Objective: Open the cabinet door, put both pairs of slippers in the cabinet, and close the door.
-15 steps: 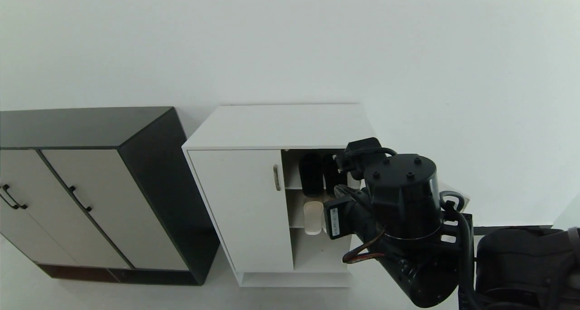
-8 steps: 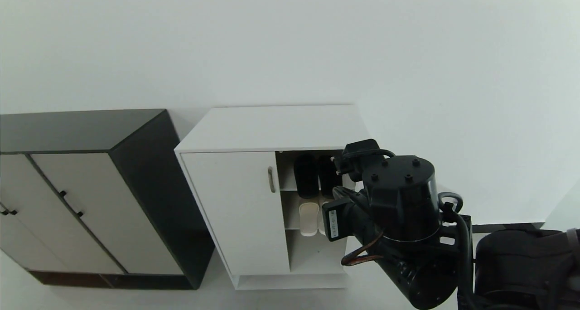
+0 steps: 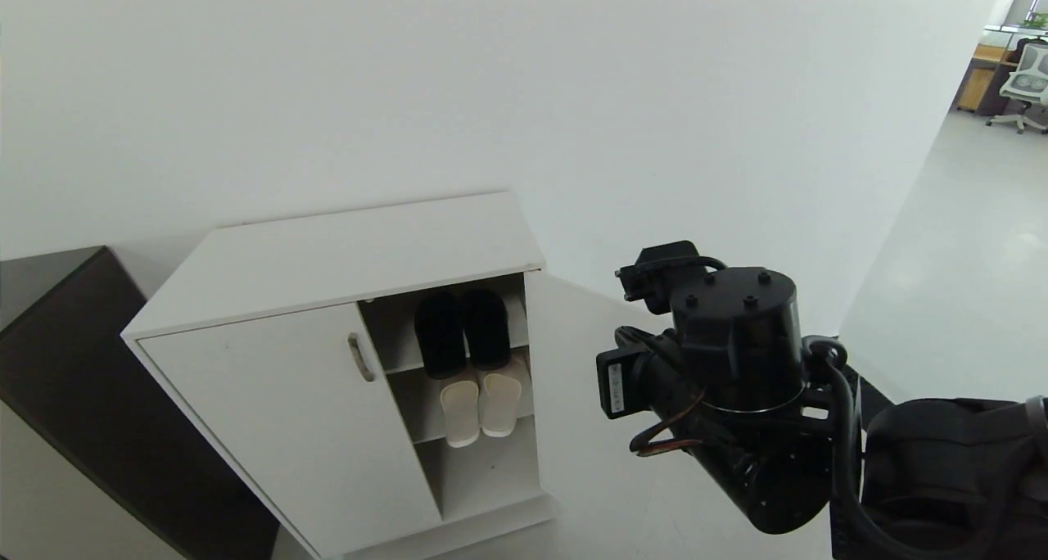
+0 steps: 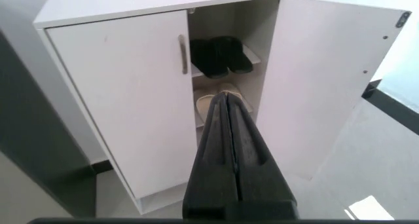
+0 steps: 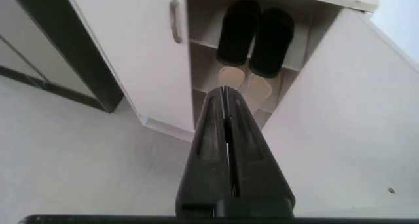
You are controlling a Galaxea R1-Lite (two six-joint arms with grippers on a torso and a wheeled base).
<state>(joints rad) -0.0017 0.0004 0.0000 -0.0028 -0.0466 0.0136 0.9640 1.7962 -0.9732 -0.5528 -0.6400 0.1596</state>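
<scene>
Black slippers: the pair lies side by side on the upper shelf of the white cabinet, in its right-hand compartment. They are matte with rounded ends, which reach the shelf's front edge.

White slippers: the pair sits on the middle shelf directly beneath. They are smooth and cream-white, and their rounded ends stick out slightly past the shelf edge.

The cabinet is boxy, built of flat, smooth white panels. The right door is swung wide open. The left door is shut, with a slim upright bar handle of dull metal near its inner edge.

Left gripper: jaws pressed fully together with no gap, holding nothing. The fingers are matte black, long and tapering. It hangs in the air in front of the open compartment, apart from the cabinet.

Right gripper: same form, jaws likewise closed tight and empty. It sits before the open side, touching nothing.

A dark cabinet stands just beside the white one on the robot's left. Behind is a plain white wall, and below is a pale, smooth floor.
</scene>
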